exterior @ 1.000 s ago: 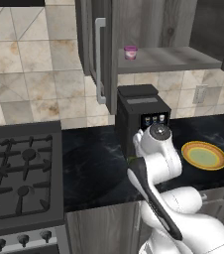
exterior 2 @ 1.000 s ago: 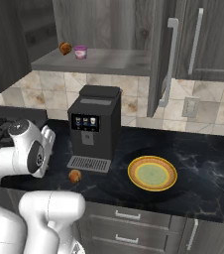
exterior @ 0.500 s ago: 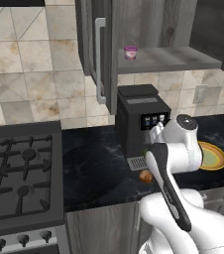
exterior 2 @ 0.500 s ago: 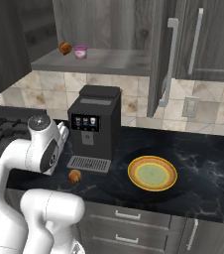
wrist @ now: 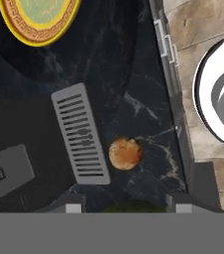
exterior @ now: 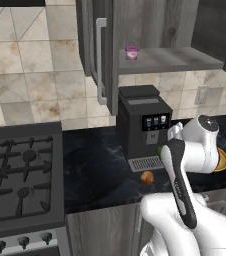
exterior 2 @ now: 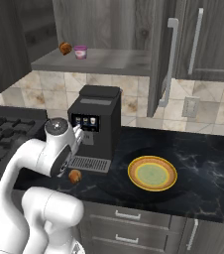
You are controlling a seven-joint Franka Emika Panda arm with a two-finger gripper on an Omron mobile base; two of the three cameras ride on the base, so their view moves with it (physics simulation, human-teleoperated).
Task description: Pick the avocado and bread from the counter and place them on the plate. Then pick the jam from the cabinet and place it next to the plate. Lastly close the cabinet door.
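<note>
Marble-veined black stone makes up the table [exterior 2: 208,168], glossy and dark, running from a gas stove [exterior: 15,175] on one side to the yellow plate [exterior 2: 152,173] with its orange-brown rim on the other. Beige tiles cover the wall behind. A black coffee machine [exterior 2: 91,124] stands on the table between stove and plate, its grey drip tray [wrist: 82,134] jutting forward. The bread [wrist: 125,153], a small orange-brown lump, lies on the stone just beside the front corner of that drip tray, apart from the plate. Above, the cabinet [exterior 2: 94,59] stands open, its cabinet door [exterior 2: 161,54] swung outward with the long silver bar handle showing; the pink-purple jam [exterior 2: 80,51] sits on the grey shelf board near a brownish lump [exterior 2: 65,48]. In the hand view the tool [wrist: 125,206] hangs over the table near its front edge, its two tips set apart at the bottom of that view with a dark green shape, probably the avocado [wrist: 129,207], between them; whether the tips actually press on it I cannot tell. In the left base view a sliver of green shows beside the arm's wrist, in front of the machine.
</note>
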